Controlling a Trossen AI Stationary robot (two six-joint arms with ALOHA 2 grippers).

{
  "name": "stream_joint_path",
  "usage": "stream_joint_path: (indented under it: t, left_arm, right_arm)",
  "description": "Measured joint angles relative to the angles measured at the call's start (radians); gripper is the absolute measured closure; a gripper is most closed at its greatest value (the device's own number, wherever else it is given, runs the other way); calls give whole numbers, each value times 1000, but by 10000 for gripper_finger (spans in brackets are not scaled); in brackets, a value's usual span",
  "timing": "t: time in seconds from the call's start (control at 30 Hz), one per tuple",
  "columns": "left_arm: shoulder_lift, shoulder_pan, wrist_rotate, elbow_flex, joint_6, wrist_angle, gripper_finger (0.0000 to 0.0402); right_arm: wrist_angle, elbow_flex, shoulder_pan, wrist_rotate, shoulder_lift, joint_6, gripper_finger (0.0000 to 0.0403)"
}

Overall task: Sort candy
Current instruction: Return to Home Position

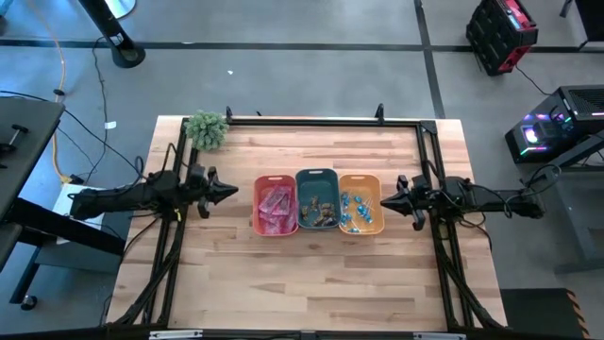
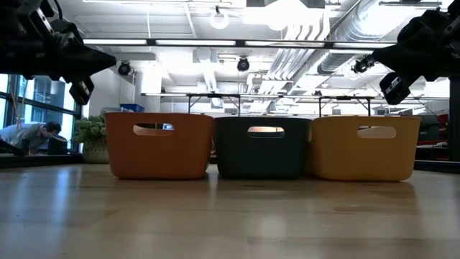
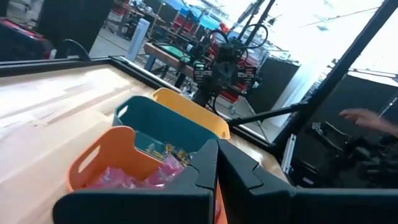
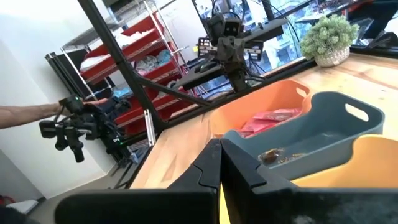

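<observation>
The candy lies in three bins standing side by side at the table's middle. Flat pink packets point(image 1: 275, 204) fill the red bin point(image 1: 257, 210). Small brownish pieces point(image 1: 319, 212) lie in the teal bin point(image 1: 317, 176). Blue-wrapped lollipops point(image 1: 357, 211) lie in the orange bin point(image 1: 378, 213). My left gripper point(image 1: 229, 192) hovers just left of the red bin, shut and holding nothing, its fingers pointing at the bins. My right gripper point(image 1: 385, 199) hovers just right of the orange bin, also shut on nothing. In the low view both grippers hang well above the tabletop.
A green leafy plant point(image 1: 206, 129) stands at the table's far left corner. A black frame point(image 1: 321, 120) runs along the far edge and down both sides. Bare wood lies in front of the bins. A person's hand point(image 4: 18, 115) shows beyond the table, by a device.
</observation>
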Motion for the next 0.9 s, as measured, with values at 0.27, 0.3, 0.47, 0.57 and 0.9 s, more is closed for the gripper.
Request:
stream_joint_path:
  t: [0.27,0.3,0.47,0.57,0.9]
  left_arm:
    - [5,-16,-1,0,0,0,401]
    - [5,-16,-1,0,0,0,401]
    - [5,-16,-1,0,0,0,401]
    - [5,-16,-1,0,0,0,401]
    - [5,-16,-1,0,0,0,401]
  right_arm:
    - [-1,0,0,0,4,0,402]
    - [-1,0,0,0,4,0,402]
    - [-1,0,0,0,4,0,402]
    - [-1,0,0,0,4,0,402]
    - [-1,-1,0,0,4,0,402]
